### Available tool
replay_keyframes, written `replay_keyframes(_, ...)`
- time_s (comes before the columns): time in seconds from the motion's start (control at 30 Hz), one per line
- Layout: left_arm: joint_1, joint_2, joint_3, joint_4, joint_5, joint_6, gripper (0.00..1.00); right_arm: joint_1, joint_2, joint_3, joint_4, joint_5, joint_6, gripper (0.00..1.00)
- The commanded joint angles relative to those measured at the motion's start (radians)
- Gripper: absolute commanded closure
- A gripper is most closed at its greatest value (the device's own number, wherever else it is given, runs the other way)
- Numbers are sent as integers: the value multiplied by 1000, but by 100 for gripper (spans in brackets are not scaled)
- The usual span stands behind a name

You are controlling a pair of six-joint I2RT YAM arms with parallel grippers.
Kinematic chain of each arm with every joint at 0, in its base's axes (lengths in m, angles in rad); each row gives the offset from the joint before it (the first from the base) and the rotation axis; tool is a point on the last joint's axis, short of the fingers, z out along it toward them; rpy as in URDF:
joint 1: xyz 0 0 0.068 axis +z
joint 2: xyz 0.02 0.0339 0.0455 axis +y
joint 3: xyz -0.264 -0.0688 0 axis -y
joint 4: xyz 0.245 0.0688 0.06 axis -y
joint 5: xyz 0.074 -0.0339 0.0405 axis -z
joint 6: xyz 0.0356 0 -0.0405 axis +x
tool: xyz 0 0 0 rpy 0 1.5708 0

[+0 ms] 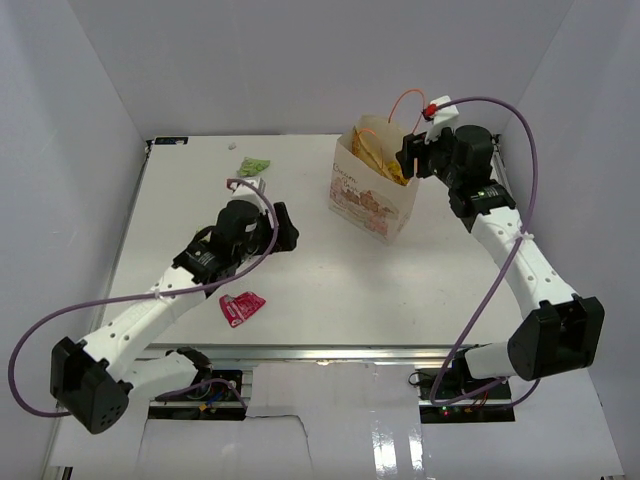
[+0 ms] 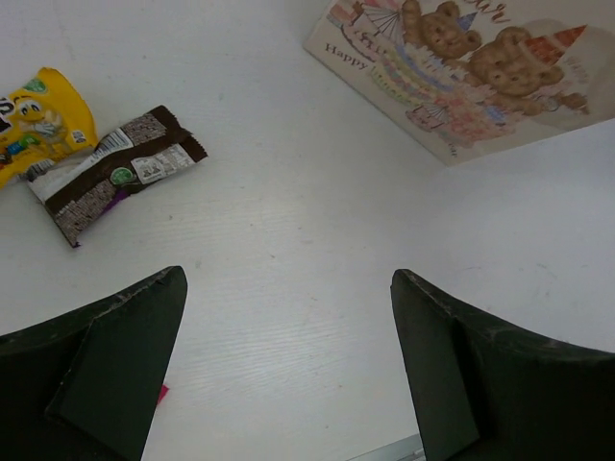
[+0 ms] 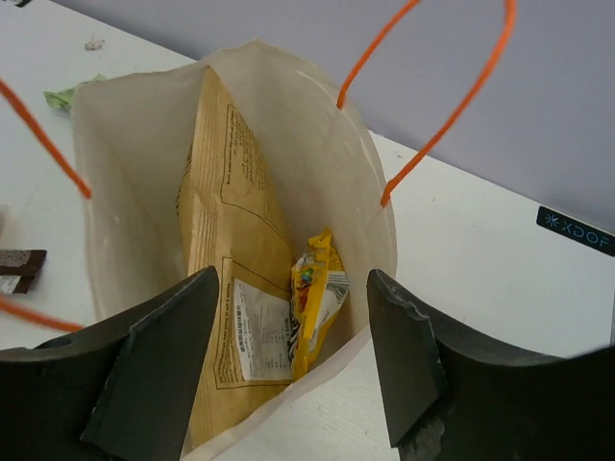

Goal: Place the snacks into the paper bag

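The paper bag (image 1: 368, 196) stands upright at the back right of the table, with bears printed on its side (image 2: 461, 58) and orange loop handles (image 3: 437, 125). A large yellow chip bag (image 3: 231, 288) stands inside it, and a small yellow packet (image 3: 315, 298) lies loose beside that. My right gripper (image 3: 293, 327) hangs open just over the bag's mouth (image 1: 407, 160), holding nothing. My left gripper (image 2: 288, 317) is open and empty well above the table (image 1: 287, 228). A yellow packet (image 2: 34, 125) and a dark brown packet (image 2: 115, 171) lie ahead of it. A magenta packet (image 1: 241, 306) and a green packet (image 1: 253, 166) lie on the table.
White walls enclose the table on three sides. The table's metal front edge (image 1: 330, 352) runs just before the arm bases. Purple cables (image 1: 520, 170) loop from both arms. A small scrap (image 1: 234, 146) lies near the back edge.
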Motion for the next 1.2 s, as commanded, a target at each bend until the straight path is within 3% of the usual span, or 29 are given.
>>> replay_keyframes(0.0, 23, 103, 135, -139, 35, 187, 2, -14, -88, 47, 17, -57, -23, 30)
replay_keyframes(0.1, 28, 208, 200, -198, 46, 382, 2, -58, -146, 59, -94, -315, -109, 19)
replay_keyframes(0.13, 28, 232, 206, -204, 49, 440, 3, -86, -162, 52, -124, -476, -188, 18)
replay_keyframes(0.17, 31, 255, 208, -206, 51, 502, 5, -94, -194, 44, -195, -537, -233, 17)
replay_keyframes(0.3, 49, 378, 191, -161, 58, 813, 12, -108, -292, -77, -320, -687, -383, 17)
replay_keyframes(0.43, 103, 484, 182, -77, 49, 915, 16, -134, -406, -274, -363, -734, -449, 18)
replay_keyframes(0.63, 175, 652, 252, 33, 32, 933, 18, -158, -493, -364, -417, -760, -480, 18)
replay_keyframes(0.83, 187, 794, 330, 4, 104, 912, 28, -171, -504, -388, -411, -757, -474, 18)
replay_keyframes(0.97, 192, 797, 332, -8, 124, 887, 34, -178, -504, -390, -411, -754, -473, 18)
replay_keyframes(1.0, 192, 777, 318, -9, 132, 877, 43, -180, -501, -390, -409, -755, -469, 19)
replay_keyframes(1.03, 192, 777, 312, -9, 132, 869, 43, -180, -501, -390, -409, -757, -469, 19)
replay_keyframes(1.07, 192, 766, 306, -11, 139, 861, 53, -181, -501, -390, -409, -757, -469, 19)
replay_keyframes(1.17, 192, 710, 289, -19, 149, 820, 69, -186, -493, -388, -408, -758, -468, 19)
